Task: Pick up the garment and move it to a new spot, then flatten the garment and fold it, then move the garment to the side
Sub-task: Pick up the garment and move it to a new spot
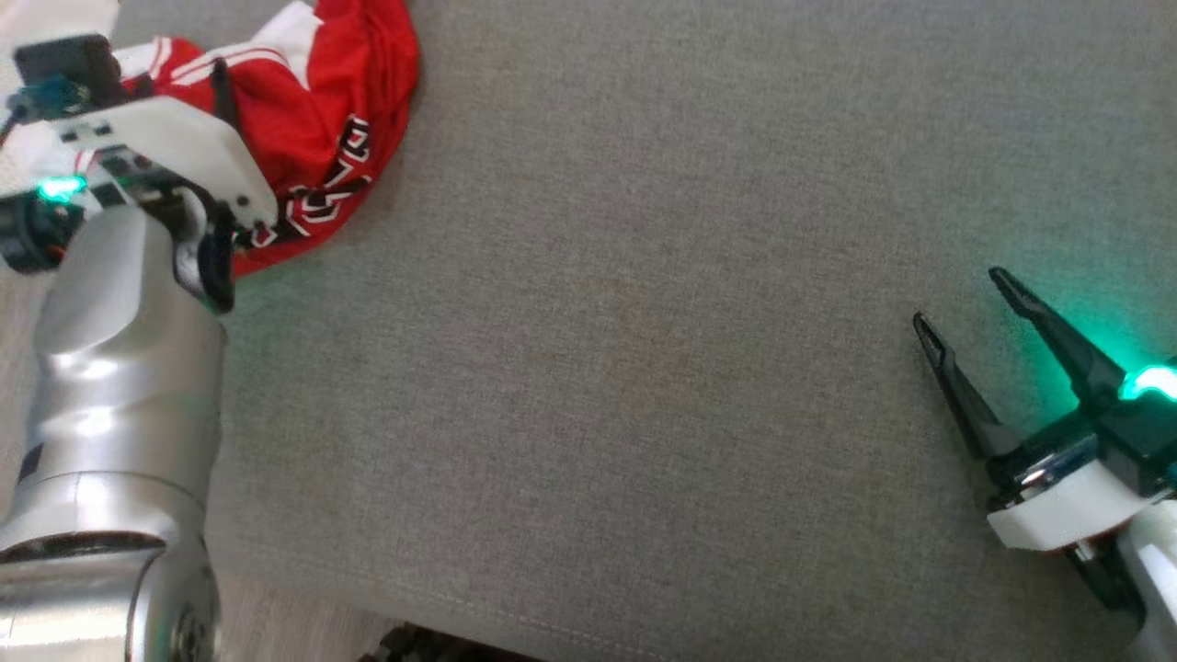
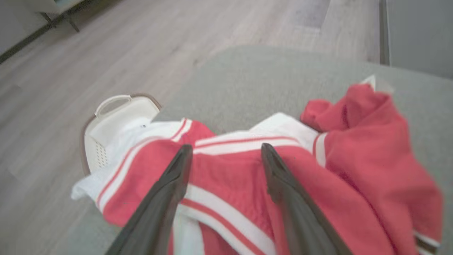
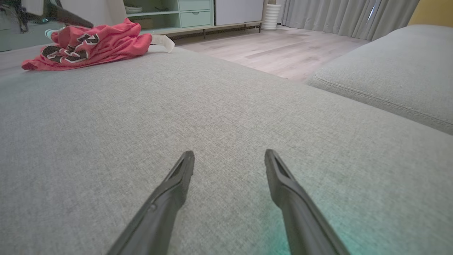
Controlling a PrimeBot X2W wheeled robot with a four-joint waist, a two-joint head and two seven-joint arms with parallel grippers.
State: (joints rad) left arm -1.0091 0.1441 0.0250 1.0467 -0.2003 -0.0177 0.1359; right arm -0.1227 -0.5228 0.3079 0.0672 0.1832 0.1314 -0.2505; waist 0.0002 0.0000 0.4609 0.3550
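The left tool (image 2: 226, 146) (spread apart) covers part of the crumpled garment (image 2: 354, 159).

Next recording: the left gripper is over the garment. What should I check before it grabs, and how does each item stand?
1. Left gripper open: ok, fingers apart.
2. Left gripper over garment: ok, red cloth lies between its fingers.
3. Cloth pinched: not ok, nothing gripped yet.
4. Right gripper out of the way: ok, open over bare cushion, apart from the garment.
5. Garment wholly on cushion: cannot tell; its white edge lies toward the basket.
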